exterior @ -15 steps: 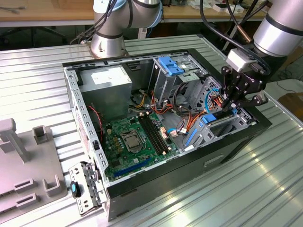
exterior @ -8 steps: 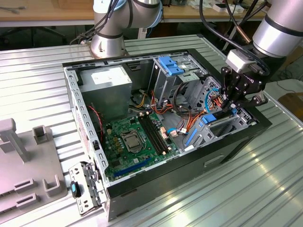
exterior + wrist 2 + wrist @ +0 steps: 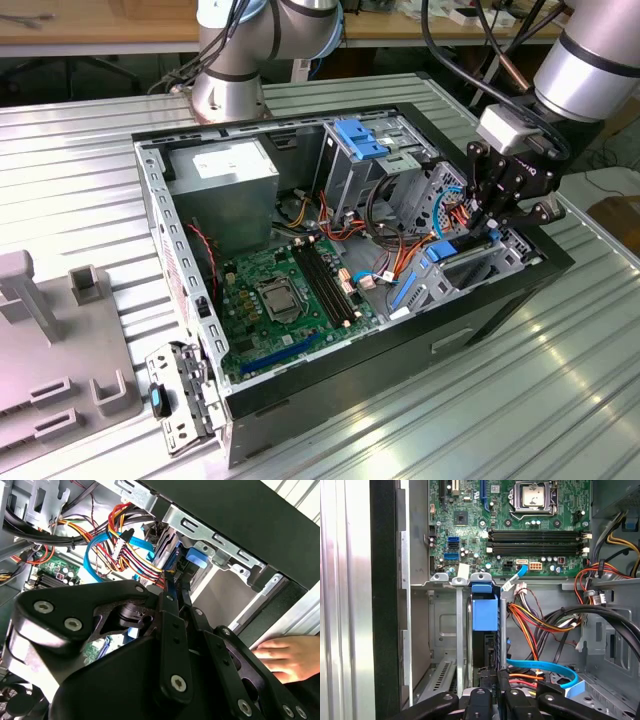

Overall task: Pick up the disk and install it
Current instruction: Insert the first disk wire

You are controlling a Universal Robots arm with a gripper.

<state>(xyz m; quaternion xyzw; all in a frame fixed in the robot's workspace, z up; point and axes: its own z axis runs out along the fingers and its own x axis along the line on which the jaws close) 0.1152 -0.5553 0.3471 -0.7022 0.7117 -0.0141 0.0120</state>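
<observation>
claw (image 3: 492, 222) seen at centre right of the exterior view, narrowed onto the disk (image 3: 484, 630), held edge-on so it slides down the drive bay (image 3: 445, 630).

Black gripper linkage (image 3: 497, 205) with silver screw heads hangs over the open black-and-grey computer case (image 3: 190, 290). Bright blue plastic carrier rail of the grey disk (image 3: 484, 614) stands out. Green motherboard (image 3: 290, 295) carries black memory slots; red, orange, yellow wire bundle (image 3: 132, 550) crosses a light-blue flat cable (image 3: 545, 669). Ribbed silver metal table (image 3: 80, 170) gleams.
</observation>
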